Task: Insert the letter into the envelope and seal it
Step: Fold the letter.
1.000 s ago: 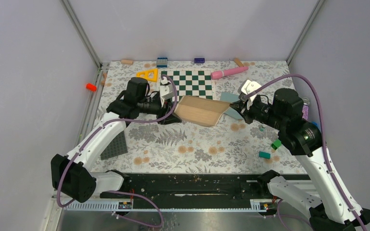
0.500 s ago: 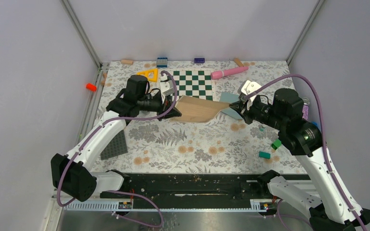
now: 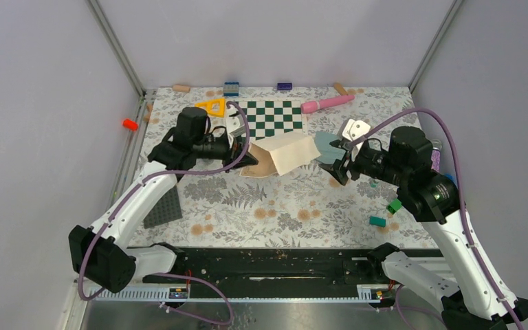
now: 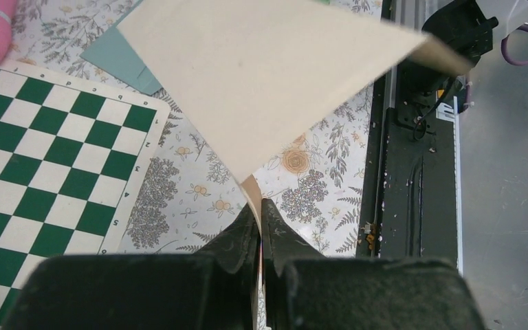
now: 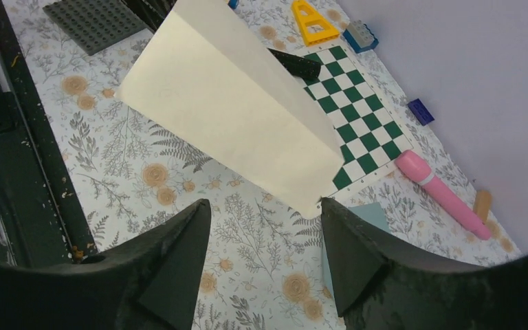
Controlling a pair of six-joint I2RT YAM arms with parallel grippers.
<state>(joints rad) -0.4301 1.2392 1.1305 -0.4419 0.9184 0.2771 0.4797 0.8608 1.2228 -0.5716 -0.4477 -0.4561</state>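
one letter point(image 3: 290, 152) in left claw point(image 4: 259, 210), right claw point(image 5: 265, 205) agape

Your left arm point(image 3: 134, 205), your right arm point(image 3: 464, 251): white link shells, black joint housings, both mounted on the black base rail point(image 3: 268, 265). Purple cable point(image 3: 423, 110): one per arm, running up from the rail. Left end effector point(image 4: 260, 216), right end effector point(image 5: 265, 206): matte black, two tapered fingers each, at the ends farthest from the rail.

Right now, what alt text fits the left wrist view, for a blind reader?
The left gripper pinches a corner of the folded tan letter, held above the flowered table. A green-and-white chessboard lies at left; part of the teal envelope shows beyond the letter.
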